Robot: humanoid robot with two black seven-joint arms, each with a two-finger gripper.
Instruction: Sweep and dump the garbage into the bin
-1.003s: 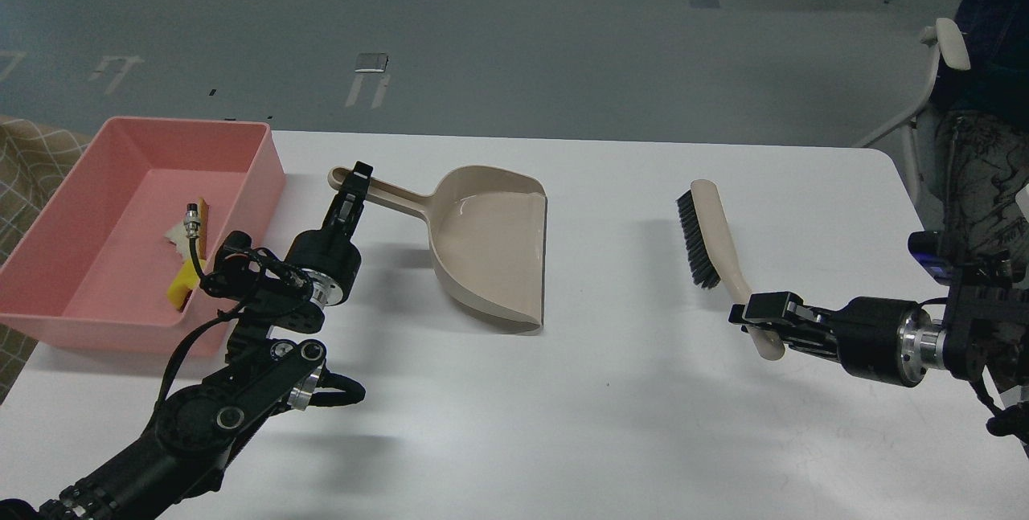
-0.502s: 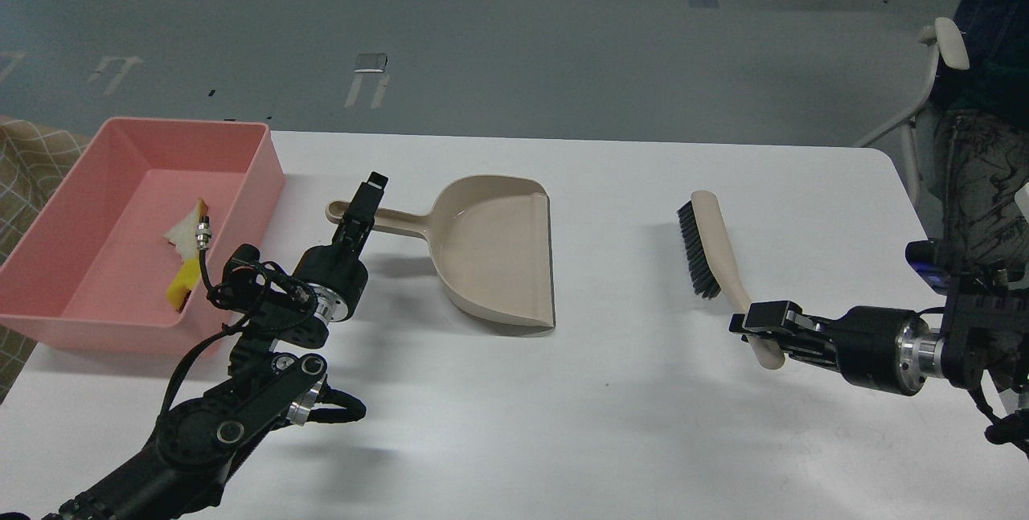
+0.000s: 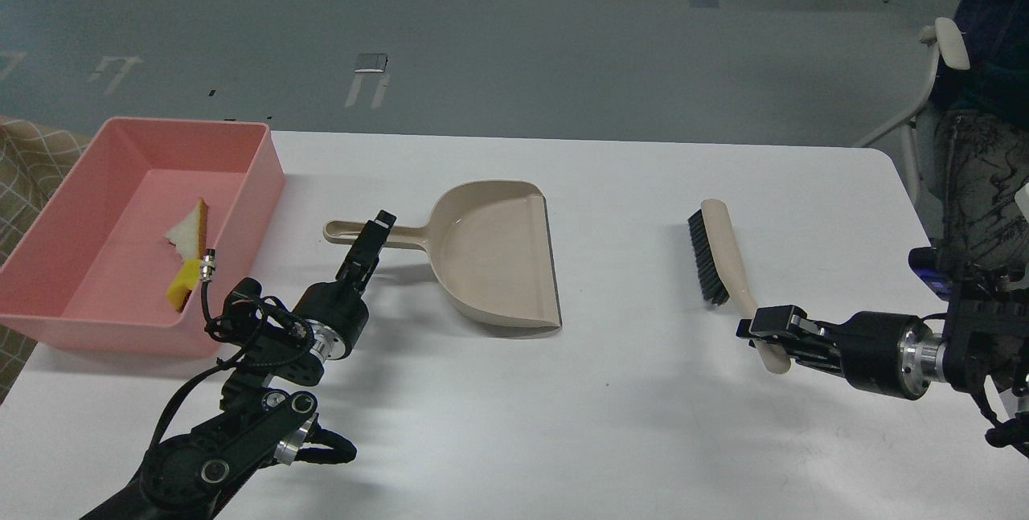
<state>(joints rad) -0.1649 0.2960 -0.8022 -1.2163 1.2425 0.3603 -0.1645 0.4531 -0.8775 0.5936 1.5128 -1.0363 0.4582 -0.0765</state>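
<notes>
Two garbage bits, sponge piece (image 3: 182,284) and bread slice (image 3: 190,228), are sitting in one bin (image 3: 265,174) at the desk's far-left corner. Left gripper (image 3: 371,240) is pinching the one dustpan (image 3: 498,259), right gripper (image 3: 764,331) is clamping the one brush (image 3: 718,256).

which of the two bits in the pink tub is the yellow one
The sponge piece, lying nearer the robot in the pink tub. The other bit, the bread slice beyond it, is whitish with a brown edge.

yellow sponge piece (image 3: 182,285) and whitish brown-edged slice (image 3: 190,228) touching inside open pink bin (image 3: 259,174) at table's left
</notes>
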